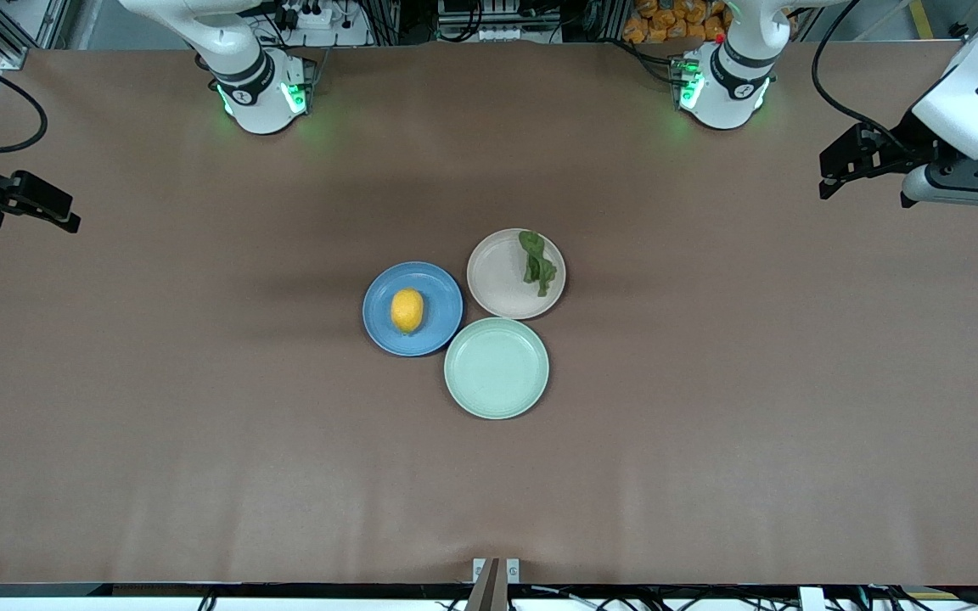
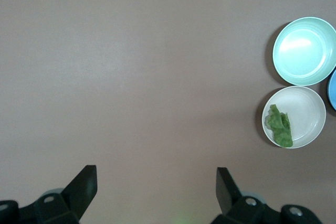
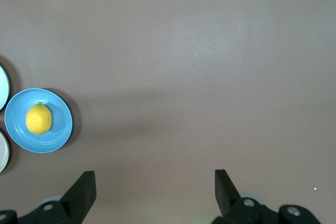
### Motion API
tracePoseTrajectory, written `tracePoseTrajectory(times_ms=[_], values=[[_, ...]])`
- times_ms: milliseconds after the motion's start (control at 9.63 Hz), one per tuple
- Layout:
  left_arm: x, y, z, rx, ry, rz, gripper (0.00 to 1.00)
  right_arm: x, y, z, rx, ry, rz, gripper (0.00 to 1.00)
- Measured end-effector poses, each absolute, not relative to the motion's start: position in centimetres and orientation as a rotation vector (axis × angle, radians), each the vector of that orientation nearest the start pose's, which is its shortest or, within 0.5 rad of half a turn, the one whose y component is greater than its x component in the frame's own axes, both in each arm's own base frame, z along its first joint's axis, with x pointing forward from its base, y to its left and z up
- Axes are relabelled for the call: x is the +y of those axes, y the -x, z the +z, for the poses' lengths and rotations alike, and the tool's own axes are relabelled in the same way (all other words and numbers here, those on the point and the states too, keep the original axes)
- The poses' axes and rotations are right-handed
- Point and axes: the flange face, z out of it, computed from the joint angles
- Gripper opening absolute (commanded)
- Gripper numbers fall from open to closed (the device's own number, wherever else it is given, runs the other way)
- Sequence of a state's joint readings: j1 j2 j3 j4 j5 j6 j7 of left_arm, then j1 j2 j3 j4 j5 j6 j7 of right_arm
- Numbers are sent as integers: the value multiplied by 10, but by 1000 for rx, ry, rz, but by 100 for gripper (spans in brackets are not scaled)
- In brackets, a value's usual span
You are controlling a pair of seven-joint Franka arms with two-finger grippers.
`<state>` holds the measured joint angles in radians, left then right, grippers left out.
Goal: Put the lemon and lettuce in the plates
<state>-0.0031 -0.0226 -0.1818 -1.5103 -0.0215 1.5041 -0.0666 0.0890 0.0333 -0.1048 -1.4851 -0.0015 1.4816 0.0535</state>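
Note:
The yellow lemon (image 1: pixel 407 311) (image 3: pixel 39 118) lies in the blue plate (image 1: pixel 445 296) (image 3: pixel 59 131). The dark green lettuce (image 1: pixel 536 262) (image 2: pixel 280 125) lies in the beige-pink plate (image 1: pixel 496 278) (image 2: pixel 308 109), against its rim. My left gripper (image 1: pixel 837 170) (image 2: pixel 156 182) hangs open and empty over bare table at the left arm's end. My right gripper (image 1: pixel 64 212) (image 3: pixel 155 182) hangs open and empty over bare table at the right arm's end. Both are well away from the plates.
A mint-green plate (image 1: pixel 497 367) (image 2: pixel 304 51) with nothing in it touches the other two, nearest the front camera. All three plates cluster mid-table on the brown cover. Cables trail at both ends of the table.

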Motion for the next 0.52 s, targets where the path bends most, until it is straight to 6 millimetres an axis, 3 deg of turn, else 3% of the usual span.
tracePoseTrajectory(times_ms=[519], values=[[-103,-532,659,189,3156,-27,100,-8,-558,636,109,3145,63,100]])
